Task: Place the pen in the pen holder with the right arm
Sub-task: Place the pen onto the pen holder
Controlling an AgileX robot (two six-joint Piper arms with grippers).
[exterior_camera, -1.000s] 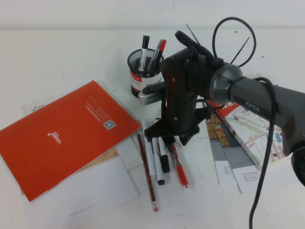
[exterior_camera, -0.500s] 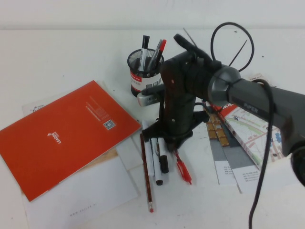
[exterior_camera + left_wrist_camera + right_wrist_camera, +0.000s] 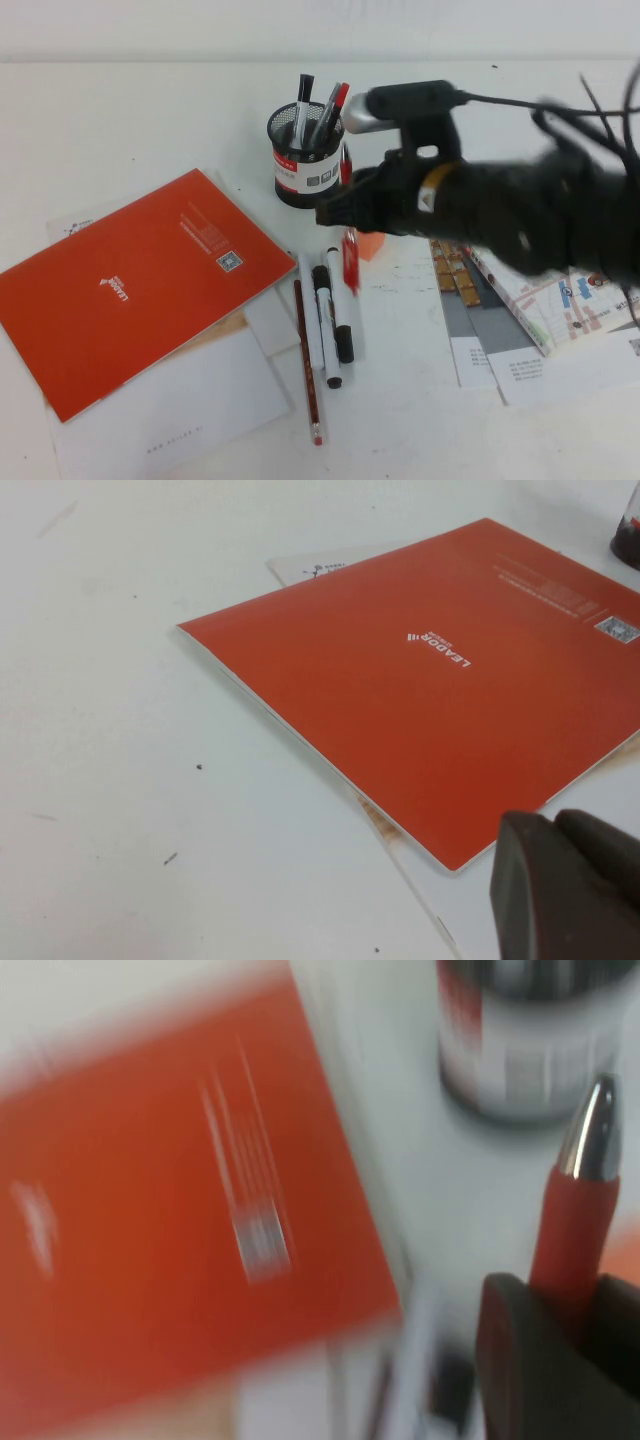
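My right gripper is shut on a red pen and holds it roughly upright above the table, just to the right front of the black mesh pen holder. In the right wrist view the red pen with its silver tip sticks out between the fingers, pointing toward the pen holder; my right gripper is clamped on it. The holder has several pens in it. My left gripper shows only in the left wrist view, shut and empty, low over the table beside the orange notebook.
The orange notebook lies at the left on white papers. A black marker, a white pen and a red pencil lie below the gripper. Map leaflets lie at the right.
My right gripper has closed on the red pen that lay on the table and lifted it. The arm has risen and turned, with the pen now near the holder.
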